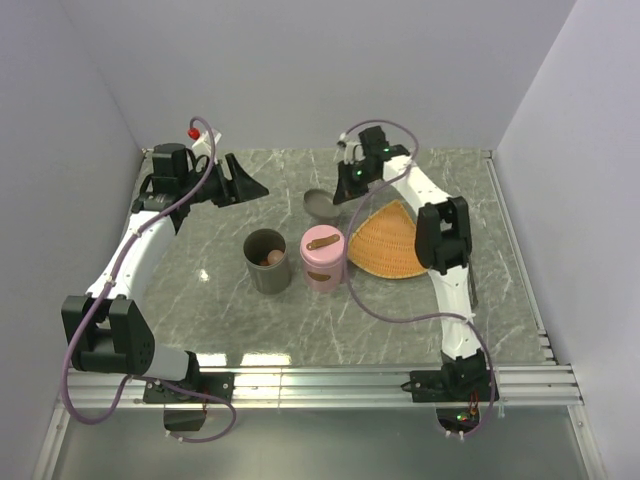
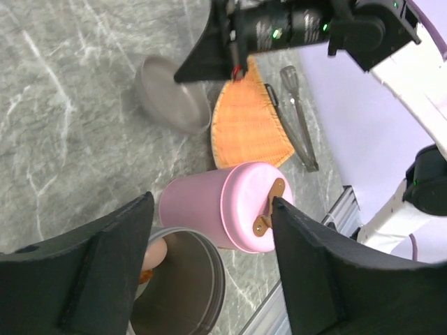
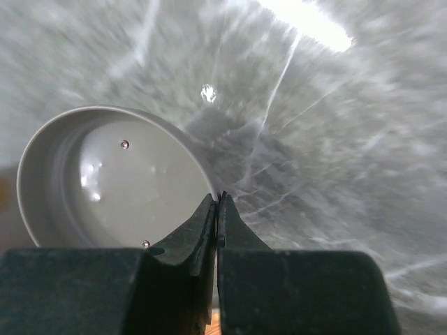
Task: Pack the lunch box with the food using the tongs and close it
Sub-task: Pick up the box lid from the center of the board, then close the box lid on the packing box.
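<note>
The lunch box stands mid-table as two round tins. The open grey tin (image 1: 268, 262) (image 2: 188, 286) holds food: a beige ball (image 2: 157, 252) and an orange-brown bit (image 2: 144, 276). The pink tin (image 1: 323, 259) (image 2: 209, 209) wears a lid with a brown handle. A grey lid (image 1: 316, 205) (image 2: 164, 94) (image 3: 105, 181) is held up off the table behind them, hollow side up. My right gripper (image 1: 345, 187) (image 3: 218, 199) is shut with its tips on that lid's right rim. My left gripper (image 1: 245, 180) (image 2: 209, 209) hangs open and empty above the tins. The tongs (image 2: 299, 120) lie beside the tray.
An orange fan-shaped woven tray (image 1: 388, 240) (image 2: 248, 122) lies right of the pink tin, partly under my right arm. White walls enclose the marble table (image 1: 200, 270) on three sides. A metal rail (image 1: 380, 380) runs along the near edge.
</note>
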Robot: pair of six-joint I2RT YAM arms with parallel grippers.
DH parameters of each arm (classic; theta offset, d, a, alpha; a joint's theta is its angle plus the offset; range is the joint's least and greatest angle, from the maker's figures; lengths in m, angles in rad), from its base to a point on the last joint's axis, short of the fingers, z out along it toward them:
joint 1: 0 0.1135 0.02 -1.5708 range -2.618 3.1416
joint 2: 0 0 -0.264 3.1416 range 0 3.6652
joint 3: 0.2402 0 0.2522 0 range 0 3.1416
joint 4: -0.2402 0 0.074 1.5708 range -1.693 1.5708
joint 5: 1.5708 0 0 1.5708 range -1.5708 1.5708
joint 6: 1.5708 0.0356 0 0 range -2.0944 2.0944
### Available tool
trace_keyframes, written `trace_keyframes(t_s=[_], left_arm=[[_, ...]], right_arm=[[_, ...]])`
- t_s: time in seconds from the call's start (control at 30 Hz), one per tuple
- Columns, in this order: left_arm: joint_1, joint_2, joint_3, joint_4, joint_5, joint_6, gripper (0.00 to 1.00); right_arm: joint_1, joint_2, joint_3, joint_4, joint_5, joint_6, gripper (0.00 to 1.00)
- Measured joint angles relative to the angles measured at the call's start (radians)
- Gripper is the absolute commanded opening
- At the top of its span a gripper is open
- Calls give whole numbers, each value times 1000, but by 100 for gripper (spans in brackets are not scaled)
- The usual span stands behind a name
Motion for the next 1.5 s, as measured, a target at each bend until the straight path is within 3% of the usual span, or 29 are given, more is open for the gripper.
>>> trace_keyframes(t_s=[0.17,0.33,0.5,0.67,0.73,0.83,0.9,1.0,1.17,1.5], left_arm=[[23,-39,-51,87,61,-33,81],[57,-201,-156,252,113,-23,84],[58,-355,-204,472,182,18,85],[21,-359,-176,619,254,2,81],[-6,-307,-142,672,291,-91,82],[-52,-238,-172,904,307,-397,84],[-90,-209,-211,1018,301,-581,86],[-163,-200,-227,1070,284,-706,88],[-247,-247,-224,1048,229,-722,84],[-259,-264,-256,1110,148,-774,77]], right_arm=[[-98,-84,-8,95,-149,118,0],[-203,-266,-105,286,-380,292,0],[-277,-458,-316,759,-628,698,0],[-213,-524,-497,1368,-747,1172,0],[-176,-524,-544,1577,-760,1323,0],[-131,-533,-607,1775,-764,1431,0],[-124,-552,-654,1852,-755,1454,0],[-117,-563,-668,1931,-732,1480,0],[-49,-565,-668,2013,-678,1545,0],[80,-576,-668,2035,-634,1575,0]])
